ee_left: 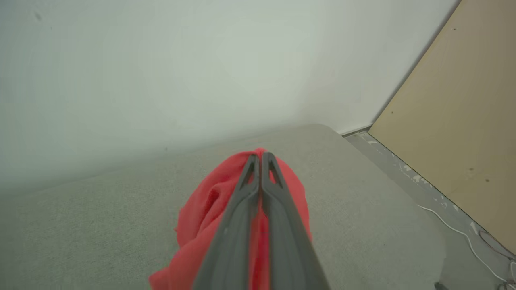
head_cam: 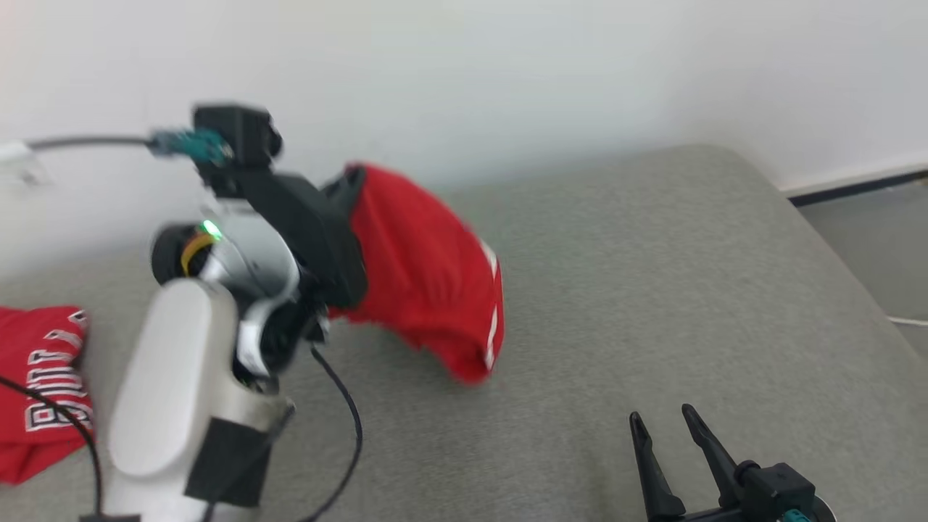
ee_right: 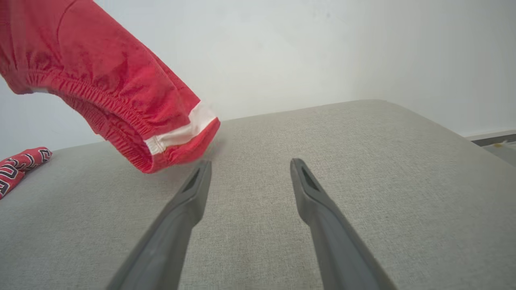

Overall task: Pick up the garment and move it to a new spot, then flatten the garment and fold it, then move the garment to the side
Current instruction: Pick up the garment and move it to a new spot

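Observation:
A red garment [head_cam: 428,275] with a white stripe and an elastic band hangs in the air over the grey cushion [head_cam: 652,275], its lowest fold just above the fabric. My left gripper [ee_left: 261,158] is shut on the garment's upper edge; the red cloth [ee_left: 201,217] drapes down below the closed fingers. In the head view the left wrist [head_cam: 290,225] covers the gripped spot. My right gripper [head_cam: 661,419] stands open at the lower right, low over the cushion, nothing between its fingers. From the right wrist view the garment's striped hem [ee_right: 177,135] hangs just left of and beyond the left finger [ee_right: 193,193].
A second red garment with lettering [head_cam: 40,384] lies at the cushion's left edge. A white wall [head_cam: 507,72] stands right behind the cushion. The cushion's right edge drops to the floor [head_cam: 870,217], where a white cable [ee_left: 455,229] lies and a tan board [ee_left: 463,121] stands upright.

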Motion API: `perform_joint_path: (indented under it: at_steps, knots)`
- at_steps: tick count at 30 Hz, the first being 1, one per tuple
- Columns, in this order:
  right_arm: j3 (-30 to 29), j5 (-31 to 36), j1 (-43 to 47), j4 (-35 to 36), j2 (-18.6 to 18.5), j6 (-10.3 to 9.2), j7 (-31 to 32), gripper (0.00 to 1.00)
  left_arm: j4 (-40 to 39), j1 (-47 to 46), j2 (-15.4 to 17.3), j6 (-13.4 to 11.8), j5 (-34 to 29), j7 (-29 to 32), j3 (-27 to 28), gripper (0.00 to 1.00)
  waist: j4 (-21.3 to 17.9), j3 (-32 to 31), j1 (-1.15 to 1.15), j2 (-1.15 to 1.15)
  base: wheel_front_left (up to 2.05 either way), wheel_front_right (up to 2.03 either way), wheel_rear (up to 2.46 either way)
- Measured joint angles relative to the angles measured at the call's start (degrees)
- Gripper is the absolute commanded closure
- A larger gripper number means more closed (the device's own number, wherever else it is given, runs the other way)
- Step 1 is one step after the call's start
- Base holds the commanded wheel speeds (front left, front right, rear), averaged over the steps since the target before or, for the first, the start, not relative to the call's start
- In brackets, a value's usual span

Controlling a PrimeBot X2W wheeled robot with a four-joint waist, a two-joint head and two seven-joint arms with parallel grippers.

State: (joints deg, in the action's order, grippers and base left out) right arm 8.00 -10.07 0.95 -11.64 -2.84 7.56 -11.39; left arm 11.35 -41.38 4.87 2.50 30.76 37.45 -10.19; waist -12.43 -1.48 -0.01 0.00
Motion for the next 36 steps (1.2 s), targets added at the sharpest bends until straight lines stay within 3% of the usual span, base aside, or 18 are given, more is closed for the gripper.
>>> perform_joint_path:
  at_steps: [6, 12, 13, 14, 19, 23, 27, 36]
  knots:
    - [0.8, 0.3, 0.8, 1.8, 0.0, 0.0, 1.9, 0.0, 8.2, 7.0, -1.1, -1.4, -3.1, -6.8, -4.2, 1.0, -3.7, 1.1, 0.0, 0.0, 0.0, 0.0, 0.0]
    - [2.3, 0.4, 1.0, 3.0, 0.0, 0.0, 2.9, 0.0, 17.3, 10.4, -1.5, -2.3, -5.9, -15.5, -7.8, 1.0, -4.1, 2.9, 0.02, 0.01, 0.0, 0.0, 0.0]
    - [2.5, 0.4, 1.0, 3.0, 0.0, 0.0, 3.1, 0.0, 18.5, 10.6, -1.6, -2.0, -6.1, -17.1, -8.4, 0.79, -3.9, 2.9, 0.02, 0.01, 0.0, 0.0, 0.0]
    - [2.6, 0.3, 1.2, 3.0, 0.0, 0.0, 3.2, 0.0, 19.5, 10.8, -1.7, -1.5, -6.0, -18.6, -9.1, 0.0, -3.6, 3.0, 0.02, 0.01, 0.0, 0.0, 0.0]
    - [2.5, 0.0, 1.7, 3.1, 0.0, 0.0, 3.3, 0.0, 20.3, 12.4, -1.9, -0.1, -1.1, -28.6, -10.9, 0.0, -1.6, 2.7, 0.01, 0.01, 0.0, 0.0, 0.0]
    - [1.7, -0.6, 2.3, 3.3, 0.0, 0.0, 2.8, 0.0, 15.9, 15.6, -2.0, 0.0, 3.6, -40.3, -11.0, 0.0, 0.2, 2.0, 0.01, 0.01, 0.0, 0.0, 0.0]
    - [0.2, -1.2, 3.2, 3.5, 0.0, 0.0, 1.6, 0.0, 11.8, 21.4, -2.0, 0.1, 3.7, -49.7, -10.7, 0.0, 2.5, 1.4, 0.01, 0.01, 0.0, 0.0, 0.0]
    - [-3.7, -0.9, 3.4, 4.5, 0.0, 0.0, -1.2, 0.0, -2.3, 36.3, -1.2, -0.4, -7.0, -52.5, -0.8, 0.0, 8.4, 0.4, 0.01, 0.0, 0.0, 0.0, 0.0]
